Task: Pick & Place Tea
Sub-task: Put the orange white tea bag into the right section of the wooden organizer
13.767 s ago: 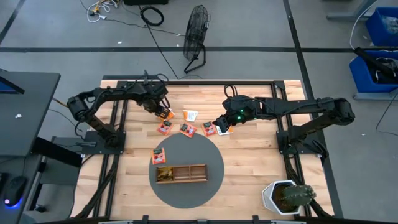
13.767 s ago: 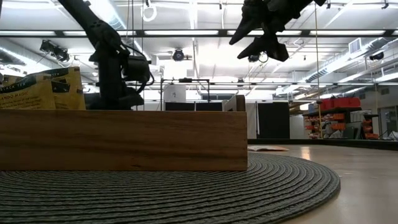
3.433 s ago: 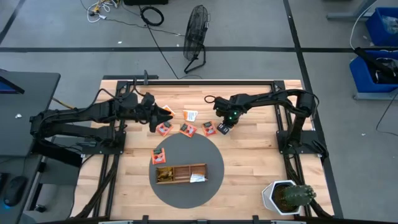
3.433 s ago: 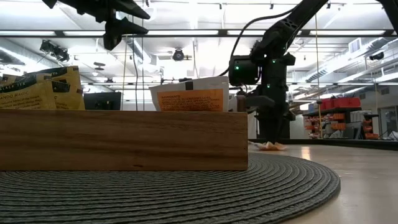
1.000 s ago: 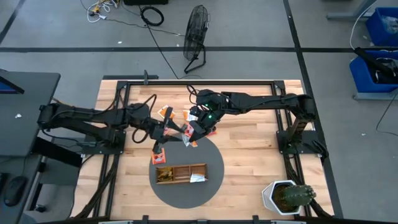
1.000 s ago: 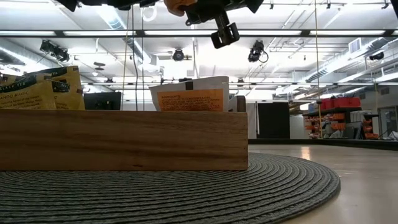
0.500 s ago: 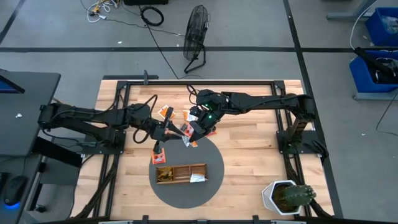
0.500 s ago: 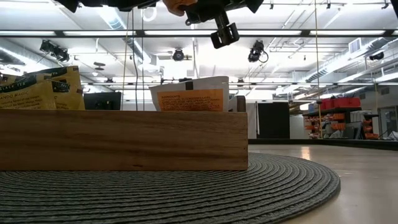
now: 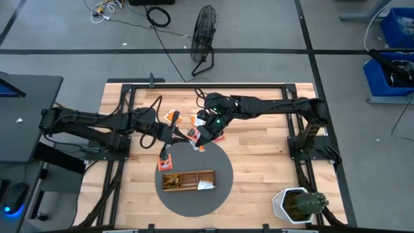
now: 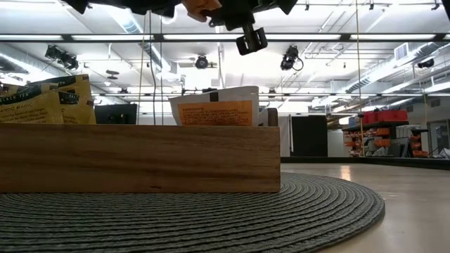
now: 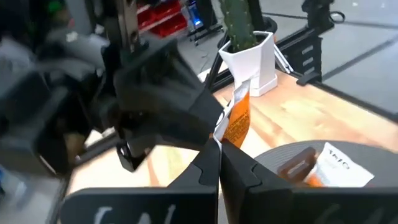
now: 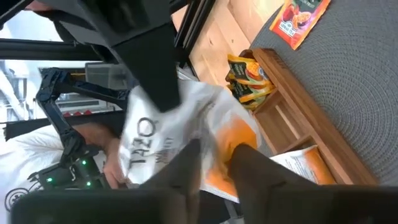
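Note:
One tea sachet (image 9: 193,134), white and orange, hangs in the air over the far edge of the round grey mat (image 9: 220,169). My left gripper (image 9: 184,136) comes at it from the left and is shut on it (image 11: 236,124). My right gripper (image 9: 202,137) faces it from the right, its fingers (image 12: 186,167) standing apart on either side of the same sachet (image 12: 186,127). On the mat stands the wooden tray (image 9: 187,180), with yellow sachets (image 12: 249,78) at one end and a white one (image 11: 336,165) at the other. My left gripper pinches one edge of the sachet (image 11: 222,134) between its two fingers, coming about level from the table's left. The sachet stands out past the fingertips, lifted clear of the table. My right gripper has the sachet's opposite edge (image 12: 217,165) between its parted fingers; whether they touch it I cannot tell.
Loose sachets lie on the wood at the far side (image 9: 171,116) (image 9: 196,120), and one orange sachet (image 9: 165,160) lies on the mat beside the tray. A cactus in a white pot (image 9: 297,204) stands at the near right corner.
My left gripper has edged toward the table's right, up to the sachet that my right gripper holds up. The sachet has stayed lifted over the mat's far edge.

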### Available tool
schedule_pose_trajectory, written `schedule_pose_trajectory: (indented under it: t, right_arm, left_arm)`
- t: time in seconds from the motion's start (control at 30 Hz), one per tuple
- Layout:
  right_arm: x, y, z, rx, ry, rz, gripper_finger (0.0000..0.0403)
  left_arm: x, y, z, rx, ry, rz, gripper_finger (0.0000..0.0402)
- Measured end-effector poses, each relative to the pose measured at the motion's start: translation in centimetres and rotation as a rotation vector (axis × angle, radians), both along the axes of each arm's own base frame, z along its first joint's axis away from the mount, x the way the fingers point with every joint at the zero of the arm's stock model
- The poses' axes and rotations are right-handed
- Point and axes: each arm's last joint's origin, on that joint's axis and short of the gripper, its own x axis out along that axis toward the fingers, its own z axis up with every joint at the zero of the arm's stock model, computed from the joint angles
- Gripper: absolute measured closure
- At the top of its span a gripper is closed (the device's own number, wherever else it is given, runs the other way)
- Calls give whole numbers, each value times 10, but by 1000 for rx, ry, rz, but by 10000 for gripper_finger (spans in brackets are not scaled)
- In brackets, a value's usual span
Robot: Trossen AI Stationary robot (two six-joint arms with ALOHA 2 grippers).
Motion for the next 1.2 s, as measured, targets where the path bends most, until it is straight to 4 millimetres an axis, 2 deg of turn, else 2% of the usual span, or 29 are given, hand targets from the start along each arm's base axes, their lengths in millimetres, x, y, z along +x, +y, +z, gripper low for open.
schedule_pose_trajectory:
  t: [0.23, 0.37, 0.57, 0.77, 0.93, 1.0, 1.2]
  right_arm:
    - [-3, -7, 4, -21, -32, 1, 239]
    - [-10, -12, 19, -56, -93, -17, 221]
    - [-17, -15, 33, -191, -166, -84, 223]
    - [-17, -3, 46, -393, -139, -81, 235]
    - [-21, 6, 70, -561, -129, -85, 243]
    - [-17, 8, 77, -607, -151, -87, 245]
    - [0, 13, 80, -677, -116, -19, 248]
  left_arm:
    - [-3, 0, -5, -168, 97, 46, 398]
    - [-5, 1, -10, -241, 169, 91, 399]
    - [-7, 2, -9, -362, 193, 166, 399]
    - [-7, 3, -10, -473, 215, 216, 399]
    - [-7, 4, -11, -521, 228, 278, 399]
    - [-8, 4, -12, -537, 234, 291, 399]
    - [-8, 5, -7, -549, 267, 339, 400]
